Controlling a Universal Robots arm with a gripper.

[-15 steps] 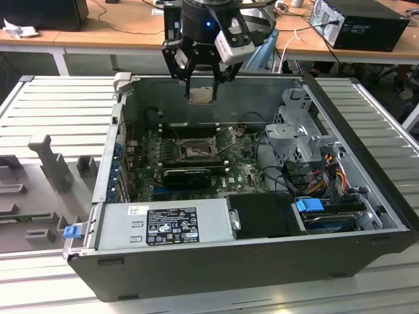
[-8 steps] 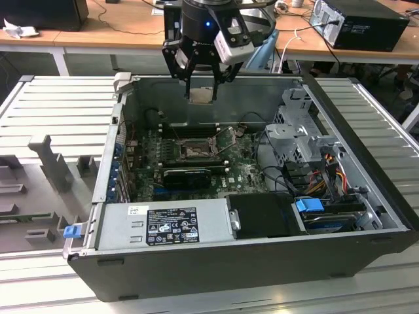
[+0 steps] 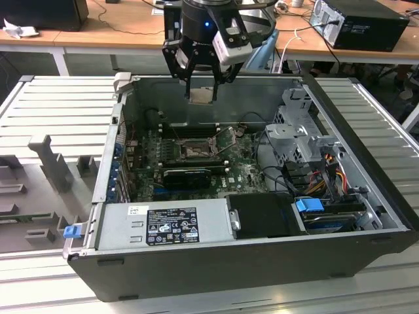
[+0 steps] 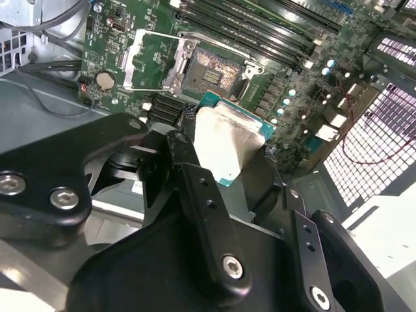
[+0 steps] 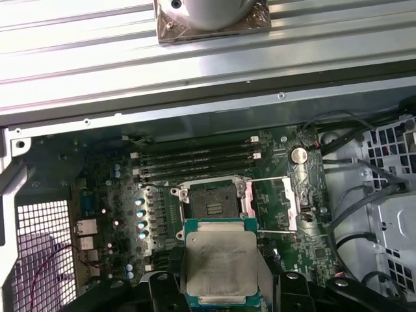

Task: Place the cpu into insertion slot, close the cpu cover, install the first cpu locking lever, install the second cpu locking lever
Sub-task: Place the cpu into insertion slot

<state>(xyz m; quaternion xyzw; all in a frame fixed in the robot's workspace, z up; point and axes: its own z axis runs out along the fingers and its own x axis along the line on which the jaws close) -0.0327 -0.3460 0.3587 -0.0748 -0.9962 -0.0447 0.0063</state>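
We see the fingers (image 4: pixel 198 195) clamped on the cpu (image 5: pixel 221 263), hanging above the open insertion slot (image 5: pixel 211 201). Risk: a skewed or offset descent could damage the slot, or the cpu slips free.

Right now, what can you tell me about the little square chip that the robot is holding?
The cpu is a small flat square chip with a pale silvery-beige face that looks like dull metal, edged by a thin green border. It lies roughly level, face up, gripped at its sides by the pincer, in the air above the open computer case. Nothing else touches it. The empty insertion slot lies below it.
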